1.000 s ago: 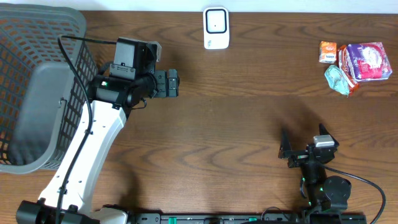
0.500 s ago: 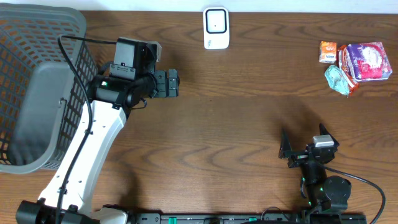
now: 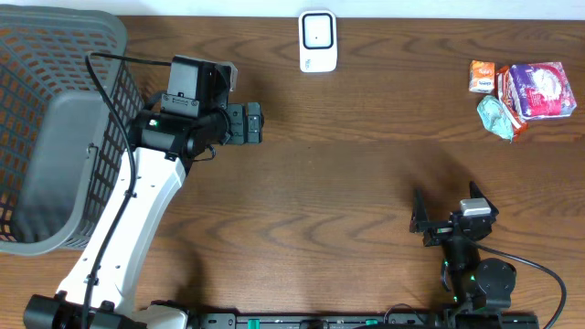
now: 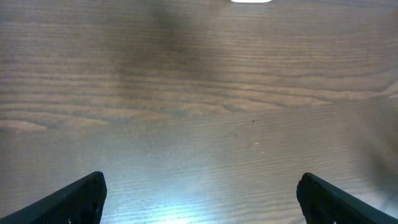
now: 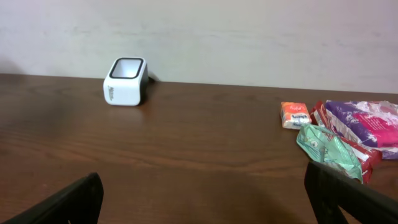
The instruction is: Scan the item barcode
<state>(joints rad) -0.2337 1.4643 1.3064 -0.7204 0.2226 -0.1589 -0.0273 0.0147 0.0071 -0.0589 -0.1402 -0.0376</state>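
A white barcode scanner [image 3: 318,41] stands at the table's far edge, its dark window facing up; the right wrist view shows the scanner [image 5: 126,81] far ahead on the left. The items lie in a cluster at the far right: a small orange packet [image 3: 482,76] [image 5: 295,114], a purple and white packet [image 3: 539,90] [image 5: 367,121] and a green packet [image 3: 494,117] [image 5: 328,148]. My left gripper [image 3: 257,122] [image 4: 202,199] hangs open over bare wood left of the scanner. Near the front edge my right gripper [image 3: 446,203] [image 5: 205,199] is open and empty, well short of the packets.
A grey mesh basket [image 3: 102,55] fills the left end of the table, with a grey liner [image 3: 55,174] inside it. My white left arm [image 3: 128,228] runs from the front edge up past the basket. The brown wooden table [image 3: 366,183] lies between the arms.
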